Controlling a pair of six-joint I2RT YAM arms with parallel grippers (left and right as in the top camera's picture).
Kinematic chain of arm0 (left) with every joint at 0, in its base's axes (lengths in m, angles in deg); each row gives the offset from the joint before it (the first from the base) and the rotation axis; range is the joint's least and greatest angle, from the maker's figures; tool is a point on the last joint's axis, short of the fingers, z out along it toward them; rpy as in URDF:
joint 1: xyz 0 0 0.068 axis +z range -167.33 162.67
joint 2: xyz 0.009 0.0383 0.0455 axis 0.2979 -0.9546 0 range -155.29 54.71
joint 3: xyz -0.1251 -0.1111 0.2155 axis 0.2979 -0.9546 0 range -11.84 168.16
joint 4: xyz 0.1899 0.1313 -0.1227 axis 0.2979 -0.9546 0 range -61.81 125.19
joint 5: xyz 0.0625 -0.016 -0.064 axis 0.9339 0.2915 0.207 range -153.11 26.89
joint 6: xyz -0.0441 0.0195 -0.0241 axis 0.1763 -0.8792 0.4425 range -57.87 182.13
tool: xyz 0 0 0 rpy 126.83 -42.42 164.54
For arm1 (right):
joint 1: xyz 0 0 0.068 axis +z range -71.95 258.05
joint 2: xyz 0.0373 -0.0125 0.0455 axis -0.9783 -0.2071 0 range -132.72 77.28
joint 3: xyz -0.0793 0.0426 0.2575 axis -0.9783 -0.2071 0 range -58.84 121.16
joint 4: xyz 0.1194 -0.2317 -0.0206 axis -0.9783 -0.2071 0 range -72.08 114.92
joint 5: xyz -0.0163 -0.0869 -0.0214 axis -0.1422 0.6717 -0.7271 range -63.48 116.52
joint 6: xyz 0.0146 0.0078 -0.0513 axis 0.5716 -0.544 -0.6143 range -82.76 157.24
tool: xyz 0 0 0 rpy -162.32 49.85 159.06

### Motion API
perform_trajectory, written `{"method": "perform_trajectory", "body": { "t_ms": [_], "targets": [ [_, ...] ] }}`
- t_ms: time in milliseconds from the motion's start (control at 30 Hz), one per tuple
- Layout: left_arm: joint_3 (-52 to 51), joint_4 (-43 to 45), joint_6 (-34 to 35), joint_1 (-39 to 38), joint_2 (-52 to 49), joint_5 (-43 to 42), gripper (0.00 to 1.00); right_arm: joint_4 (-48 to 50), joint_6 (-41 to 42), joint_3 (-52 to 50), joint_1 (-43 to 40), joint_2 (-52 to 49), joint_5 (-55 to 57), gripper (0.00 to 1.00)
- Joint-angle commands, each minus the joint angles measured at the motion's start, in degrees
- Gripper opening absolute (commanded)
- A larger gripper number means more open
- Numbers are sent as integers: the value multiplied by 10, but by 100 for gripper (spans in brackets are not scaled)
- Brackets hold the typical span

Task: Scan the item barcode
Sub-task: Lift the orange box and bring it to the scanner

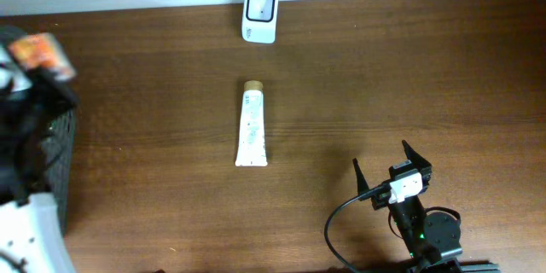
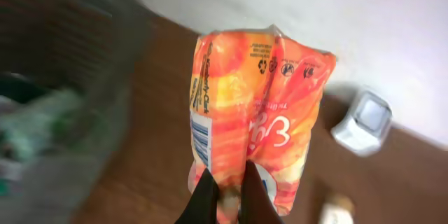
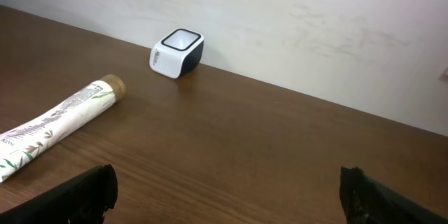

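A: What is the left gripper [image 2: 227,185] doing?

B: Its black fingers [image 2: 206,199] are pinched tight on the bottom edge of the orange packet [image 2: 259,105], which stands upright above them. The fingertips themselves are in sight at the bottom of the left wrist view.

A: Can you read the packet?

B: Hardly. It is glossy, crinkled plastic in orange and pink, with a seam down the middle. A barcode [image 2: 200,140] in blue stripes runs along its left side, seen at an angle. The print is too blurred to read.

A: And around it?

B: From overhead the packet sits at the far left, held up over a dark mesh basket [image 1: 60,153]. The left arm there is smeared and partly out of frame, so I cannot tell its pose. The basket's contents are a green blur.

A: Where is the scanner [image 1: 259,14]?

B: At the back edge of the wooden table [image 1: 409,68], by the pale wall [image 3: 315,21], well apart from the packet. It is a small white block with rounded corners and a dark-rimmed window on top.

A: Anything else?

B: A white tube [image 1: 252,126] with a tan cap lies flat mid-table. The right gripper [image 1: 380,153] hangs low at the near right, jaws spread wide and holding nothing
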Motion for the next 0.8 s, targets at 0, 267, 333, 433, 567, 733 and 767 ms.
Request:
{"method": "perform_trajectory", "body": {
  "t_ms": [0, 267, 333, 433, 567, 733, 767],
  "targets": [
    [5, -26, 3, -99, -52, -4, 0, -3, 0, -3, 4, 4, 1, 98],
    [4, -15, 84, -312, -218, -4, 0, -3, 0, -3, 4, 4, 1, 98],
    [4, 7, 138, -360, -265, -4, 0, -3, 0, -3, 4, 4, 1, 98],
    [4, 42, 209, -415, -316, -4, 0, -3, 0, -3, 4, 4, 1, 98],
    [4, 77, 266, -468, -358, -5, 0, -3, 0, -3, 4, 4, 1, 99],
    [4, 110, 268, -520, -401, -4, 0, -3, 0, -3, 4, 4, 1, 98],
    [4, 115, 279, -529, -412, -2, 0, -3, 0, -3, 4, 4, 1, 98]
  ]
}}
